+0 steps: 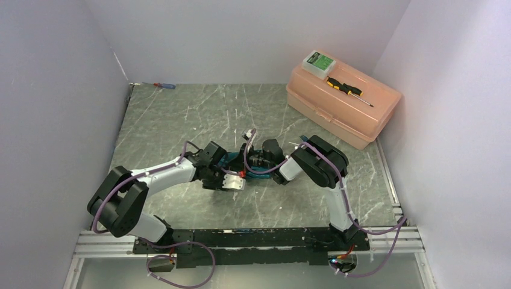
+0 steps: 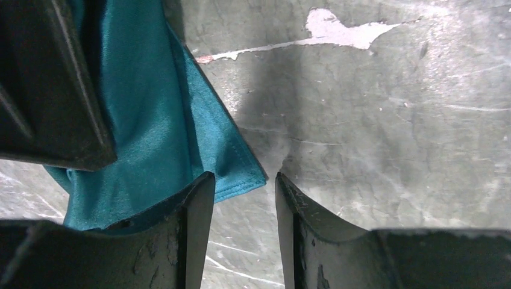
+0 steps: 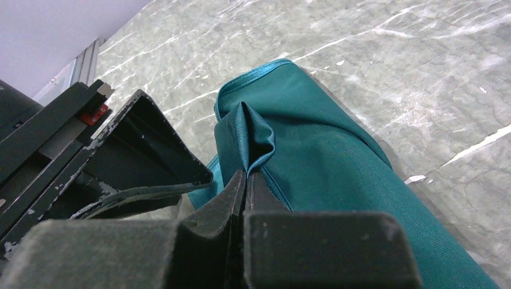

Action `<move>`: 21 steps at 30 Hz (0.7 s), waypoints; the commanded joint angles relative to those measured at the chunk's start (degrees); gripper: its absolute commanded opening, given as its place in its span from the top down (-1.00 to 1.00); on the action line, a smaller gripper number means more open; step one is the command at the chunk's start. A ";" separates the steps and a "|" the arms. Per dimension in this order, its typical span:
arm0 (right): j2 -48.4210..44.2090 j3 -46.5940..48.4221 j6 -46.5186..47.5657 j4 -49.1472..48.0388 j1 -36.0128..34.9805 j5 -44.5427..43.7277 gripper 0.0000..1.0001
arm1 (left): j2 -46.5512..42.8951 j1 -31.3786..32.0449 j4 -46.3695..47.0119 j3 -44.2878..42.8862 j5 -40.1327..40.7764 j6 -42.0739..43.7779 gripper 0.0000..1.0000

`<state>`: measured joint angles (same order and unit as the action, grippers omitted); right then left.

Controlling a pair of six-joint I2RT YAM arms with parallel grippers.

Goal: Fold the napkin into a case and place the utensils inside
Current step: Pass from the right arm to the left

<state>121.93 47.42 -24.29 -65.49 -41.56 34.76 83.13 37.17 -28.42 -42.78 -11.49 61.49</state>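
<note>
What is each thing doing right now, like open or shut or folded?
napkin, crumpled on the table, one fold pinched.
right tool, shut on the napkin.
left tool, open, holding nothing.
box, lid shut.
yellow screwdriver, lying on the box lid.
red-and-blue screwdriver, lying at the table's far edge.

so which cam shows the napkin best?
Right wrist: the napkin takes up the middle and lower right of the frame, with a fold pinched in the right gripper. Left wrist shows only one hemmed corner; top external shows only a teal sliver between the arms.
</note>
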 commanded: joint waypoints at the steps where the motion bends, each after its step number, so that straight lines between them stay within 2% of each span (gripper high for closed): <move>1: -0.63 -0.69 -0.45 -4.55 0.25 1.67 1.00 | 1.88 -0.17 2.27 0.82 1.29 2.48 0.06; 2: -0.63 -0.74 -0.42 -4.49 0.26 1.83 1.00 | 2.31 -0.18 2.19 0.86 1.41 2.51 0.09; 4: -0.73 -0.62 -0.21 -4.18 0.31 2.41 1.00 | 3.20 -0.17 1.97 0.57 1.38 2.20 0.31; 5: -0.73 -0.56 -0.09 -4.01 0.33 2.56 1.00 | 3.58 -0.19 2.16 0.45 1.33 2.08 0.47; 7: -0.58 -0.48 0.18 -3.58 0.29 2.72 1.00 | 3.68 -0.10 3.24 0.38 0.94 1.03 0.91; 13: -0.62 -0.65 0.97 -2.39 0.23 2.71 1.00 | 3.58 -0.08 2.08 -0.95 0.82 -0.69 0.95; 21: -0.98 0.38 4.44 2.41 -0.55 -0.46 1.00 | 1.50 0.36 -6.30 -6.78 -2.41 -6.44 0.95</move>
<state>121.93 46.96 -22.92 -64.05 -41.54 36.05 85.82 37.23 -29.47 -46.06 -10.81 58.76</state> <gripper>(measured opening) 0.015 0.039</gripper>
